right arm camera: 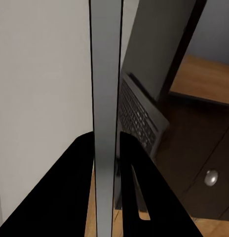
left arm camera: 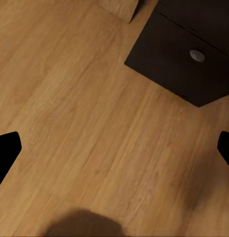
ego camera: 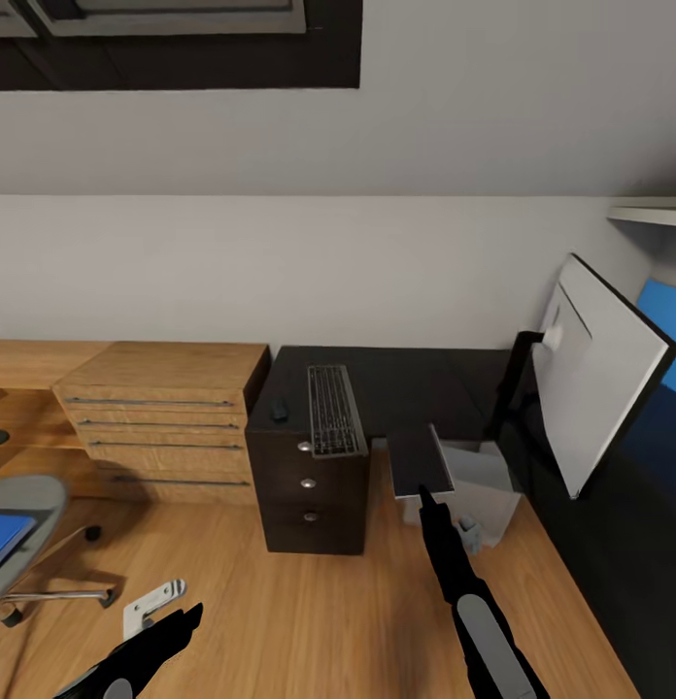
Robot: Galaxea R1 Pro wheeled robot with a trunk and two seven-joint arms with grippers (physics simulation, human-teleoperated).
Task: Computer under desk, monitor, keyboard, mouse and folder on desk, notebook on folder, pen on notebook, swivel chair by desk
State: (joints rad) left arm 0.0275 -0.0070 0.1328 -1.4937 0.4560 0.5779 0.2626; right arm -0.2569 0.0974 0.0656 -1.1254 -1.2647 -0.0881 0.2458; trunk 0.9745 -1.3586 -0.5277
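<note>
My right gripper (ego camera: pixel 424 497) is shut on the thin dark grey notebook (ego camera: pixel 421 460), held flat above the front edge of the black desk (ego camera: pixel 416 383); in the right wrist view the notebook (right arm camera: pixel 105 98) stands edge-on between the fingers. The keyboard (ego camera: pixel 335 411) and the mouse (ego camera: pixel 279 409) lie on the desk's left end. At the right the monitor (ego camera: pixel 598 383) stands with its grey back to me. The pale computer (ego camera: pixel 482 482) sits under the desk. At far left the swivel chair (ego camera: pixel 22 510) carries the blue folder (ego camera: pixel 2 537). My left gripper (ego camera: pixel 183 621) hangs open over the floor.
The dark drawer unit (ego camera: pixel 309 490) with silver knobs stands under the desk's left end. Light wooden low cabinets (ego camera: pixel 163 417) line the wall to its left. The chair's metal base (ego camera: pixel 153 602) lies near my left gripper. Wood floor (ego camera: pixel 309 621) spreads before the desk.
</note>
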